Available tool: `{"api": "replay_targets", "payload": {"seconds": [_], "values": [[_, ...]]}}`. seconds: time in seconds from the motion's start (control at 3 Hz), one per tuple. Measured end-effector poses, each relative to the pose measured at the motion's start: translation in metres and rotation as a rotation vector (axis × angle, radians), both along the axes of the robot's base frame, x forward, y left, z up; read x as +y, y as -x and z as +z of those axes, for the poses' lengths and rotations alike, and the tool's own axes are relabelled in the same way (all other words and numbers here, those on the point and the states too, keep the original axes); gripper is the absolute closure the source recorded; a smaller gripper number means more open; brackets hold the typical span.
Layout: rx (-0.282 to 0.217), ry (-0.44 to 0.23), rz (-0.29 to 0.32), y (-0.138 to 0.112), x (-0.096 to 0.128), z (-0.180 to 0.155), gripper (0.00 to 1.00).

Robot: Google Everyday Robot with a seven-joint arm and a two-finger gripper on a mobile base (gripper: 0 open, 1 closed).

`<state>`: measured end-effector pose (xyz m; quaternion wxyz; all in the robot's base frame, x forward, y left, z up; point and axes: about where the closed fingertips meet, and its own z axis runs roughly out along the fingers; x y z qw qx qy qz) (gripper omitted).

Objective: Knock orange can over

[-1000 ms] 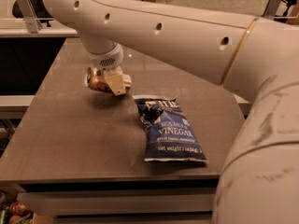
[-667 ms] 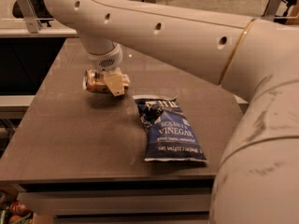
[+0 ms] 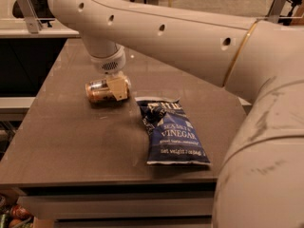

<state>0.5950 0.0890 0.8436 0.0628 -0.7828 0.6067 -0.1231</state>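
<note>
While slightly shifted, orange can (image 3: 98, 91) still sideways, pincer (image 3: 118, 87) at its end, grip untellable.

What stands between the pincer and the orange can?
Nothing visible does. The pincer is right at the orange can, which lies on its side on the table. The vinegar chip bag lies apart from both.

Warm, dim indoor light from above. Pale arm (image 3: 180, 37) brightest thing. Soft sheen on worktop (image 3: 71, 141) far end. Pincer (image 3: 117, 88) low at orange can (image 3: 97, 91), faint shadow beneath both. Small glints on can, chip bag (image 3: 173, 134). Background murky.
</note>
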Motion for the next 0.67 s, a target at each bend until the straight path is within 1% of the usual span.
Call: {"api": "replay_targets", "payload": {"seconds": [0.33,0.67], "values": [[0.022,-0.021,0.003,0.0035,-0.0021,-0.0073,1.0],[0.022,-0.021,0.003,0.0036,-0.0021,-0.0067,1.0]]}}
